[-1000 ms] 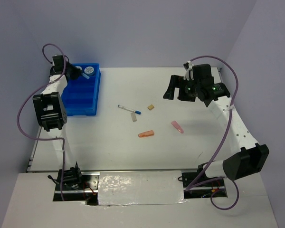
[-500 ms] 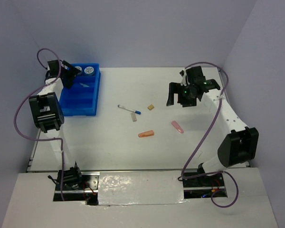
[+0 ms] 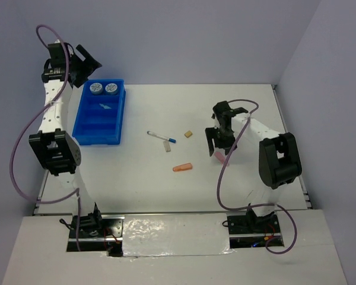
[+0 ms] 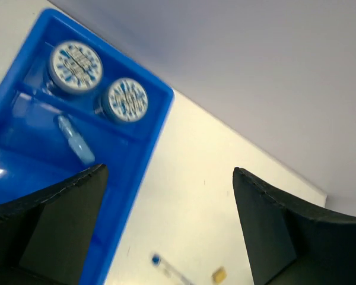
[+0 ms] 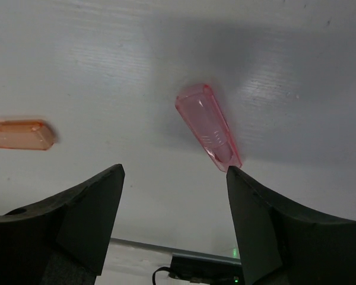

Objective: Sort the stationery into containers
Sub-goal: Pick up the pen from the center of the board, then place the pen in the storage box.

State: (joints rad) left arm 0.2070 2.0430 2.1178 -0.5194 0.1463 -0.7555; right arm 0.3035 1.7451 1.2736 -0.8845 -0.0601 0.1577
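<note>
The blue tray (image 3: 98,132) stands at the far left, with two tape rolls (image 3: 96,88) (image 3: 111,88) in its far compartment and a light-blue stick (image 3: 107,107) in the one beside it. My left gripper (image 3: 90,66) hangs open and empty high above the tray's far corner; its view shows the tray (image 4: 143,155), rolls (image 4: 76,66) and stick (image 4: 76,142). My right gripper (image 5: 175,170) is open, low over the pink stick (image 5: 209,126), whose near end lies at the right fingertip. On the table lie the pen (image 3: 161,137), beige eraser (image 3: 188,134), grey eraser (image 3: 167,146) and orange stick (image 3: 182,168).
The right arm's purple cable loops down over the table near the pink stick (image 3: 221,157). The side walls stand close to the table's left and right edges. The orange stick (image 5: 21,135) lies left of my right gripper (image 3: 219,145).
My left gripper opened, left the light-blue stick in the tray and rose up and back. My right arm swung down from the far right to the pink stick, jaws narrowing a little.
</note>
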